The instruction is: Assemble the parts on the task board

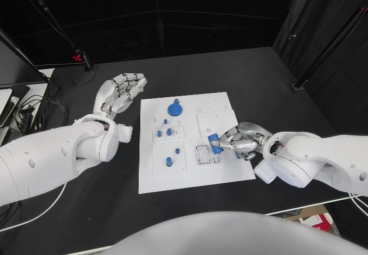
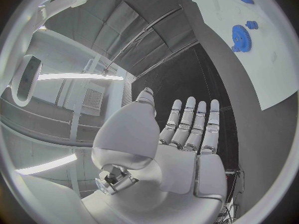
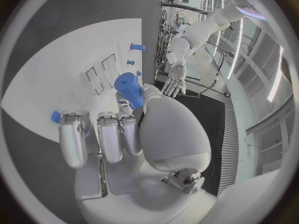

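The white task board lies in the middle of the black table. A blue gear and several small blue pegs stand on its left half. My right hand hovers at the board's right edge and pinches a blue cylindrical part between thumb and finger, just over the slotted recesses. The right wrist view shows this part in the hand, and a second small blue piece by another fingertip. My left hand is spread flat, holding nothing, left of the board's far corner.
In the left wrist view, the left hand stretches its fingers straight beside the board, with the gear beyond. Cables and a stand with a red clamp sit at the table's far left.
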You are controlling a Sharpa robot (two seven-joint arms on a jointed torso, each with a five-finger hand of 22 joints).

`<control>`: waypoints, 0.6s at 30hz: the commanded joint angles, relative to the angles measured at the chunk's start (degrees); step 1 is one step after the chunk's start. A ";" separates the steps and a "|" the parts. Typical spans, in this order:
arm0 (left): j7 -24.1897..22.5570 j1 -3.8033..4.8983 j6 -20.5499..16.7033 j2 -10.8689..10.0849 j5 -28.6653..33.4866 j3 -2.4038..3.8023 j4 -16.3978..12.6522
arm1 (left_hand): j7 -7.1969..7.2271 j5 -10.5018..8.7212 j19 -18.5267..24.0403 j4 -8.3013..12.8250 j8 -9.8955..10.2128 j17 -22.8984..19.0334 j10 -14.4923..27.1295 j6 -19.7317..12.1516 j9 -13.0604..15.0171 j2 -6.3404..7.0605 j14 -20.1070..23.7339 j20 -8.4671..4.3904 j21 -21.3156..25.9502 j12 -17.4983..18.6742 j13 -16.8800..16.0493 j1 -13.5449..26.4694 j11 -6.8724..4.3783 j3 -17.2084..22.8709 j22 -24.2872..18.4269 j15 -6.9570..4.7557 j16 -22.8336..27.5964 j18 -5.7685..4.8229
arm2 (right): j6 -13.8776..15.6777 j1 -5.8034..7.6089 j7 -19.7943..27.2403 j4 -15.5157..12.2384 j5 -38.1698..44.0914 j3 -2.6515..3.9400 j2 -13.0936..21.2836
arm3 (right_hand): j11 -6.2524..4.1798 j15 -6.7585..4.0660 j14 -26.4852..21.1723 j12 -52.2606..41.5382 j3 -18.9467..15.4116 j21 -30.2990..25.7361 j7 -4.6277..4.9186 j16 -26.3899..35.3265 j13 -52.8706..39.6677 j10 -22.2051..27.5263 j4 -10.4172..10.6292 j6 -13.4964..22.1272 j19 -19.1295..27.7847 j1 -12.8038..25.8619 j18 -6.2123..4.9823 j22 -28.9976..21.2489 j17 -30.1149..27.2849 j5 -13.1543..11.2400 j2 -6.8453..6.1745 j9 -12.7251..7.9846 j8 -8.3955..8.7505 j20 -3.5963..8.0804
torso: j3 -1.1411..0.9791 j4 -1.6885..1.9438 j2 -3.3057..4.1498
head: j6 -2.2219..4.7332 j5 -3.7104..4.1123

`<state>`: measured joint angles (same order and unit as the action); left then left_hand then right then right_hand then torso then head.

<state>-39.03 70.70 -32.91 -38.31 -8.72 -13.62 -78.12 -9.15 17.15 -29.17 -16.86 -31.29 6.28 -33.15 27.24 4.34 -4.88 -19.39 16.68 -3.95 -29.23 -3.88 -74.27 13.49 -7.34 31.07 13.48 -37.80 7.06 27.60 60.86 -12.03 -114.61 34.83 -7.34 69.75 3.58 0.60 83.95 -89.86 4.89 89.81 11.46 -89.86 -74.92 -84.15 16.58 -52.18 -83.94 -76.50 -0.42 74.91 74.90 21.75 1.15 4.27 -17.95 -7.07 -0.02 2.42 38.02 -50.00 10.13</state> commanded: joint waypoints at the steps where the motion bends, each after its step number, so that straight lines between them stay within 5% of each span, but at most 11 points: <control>1: -3.33 0.08 0.42 0.15 -0.01 0.06 0.00 | -6.76 0.36 -0.14 0.13 -0.38 -0.05 0.32 -0.41 -0.06 -0.60 0.25 -0.05 -0.22 -0.23 0.08 -0.04 0.09 -0.34 -0.07 0.00 -0.37 -0.50 | -2.97 0.09 0.84 0.70 -5.40 0.02 -0.72 | -0.18 -0.26 6.05 -0.14 -0.44 0.19 -4.42 -0.14 -15.08 -5.85 -0.03 -6.44 -6.06 0.77 0.42 15.09 15.10 0.34 -0.07 0.19 0.30 0.42 | 0.00 -0.08 0.01 | 0.00 -0.20; 18: -3.28 0.08 0.44 0.07 -0.01 0.06 0.06 | -6.75 0.44 -0.14 0.13 -0.49 -0.16 0.26 -0.38 -0.08 -0.73 0.27 -0.05 -0.23 -0.37 0.07 -0.03 0.07 -0.44 -0.11 0.00 -0.48 -0.50 | -1.15 0.05 -8.34 1.95 13.17 -0.01 -4.53 | -0.22 -0.26 6.05 -0.14 -2.20 0.19 -4.43 -0.14 -15.08 -5.85 0.03 -6.94 -6.06 2.75 0.42 15.09 15.10 -0.19 0.99 0.21 1.59 0.45 | -0.14 -0.19 -0.01 | 0.00 -0.88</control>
<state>-39.03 70.69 -32.90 -38.24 -8.72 -13.62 -78.03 -9.15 17.38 -29.17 -16.71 -31.57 6.19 -33.15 27.24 4.35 -4.87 -19.39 16.68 -3.95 -29.23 -3.88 -74.28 13.49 -7.50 31.01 13.48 -38.05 7.06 25.66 60.84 -17.35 -112.36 40.68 -7.37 65.48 3.59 0.61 83.95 -89.86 3.00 89.81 10.83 -89.86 -74.92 -84.16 16.67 -55.19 -83.94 -74.08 -0.42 74.91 74.90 21.74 1.90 4.50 -16.73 -7.07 -0.17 2.32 38.03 -50.00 9.35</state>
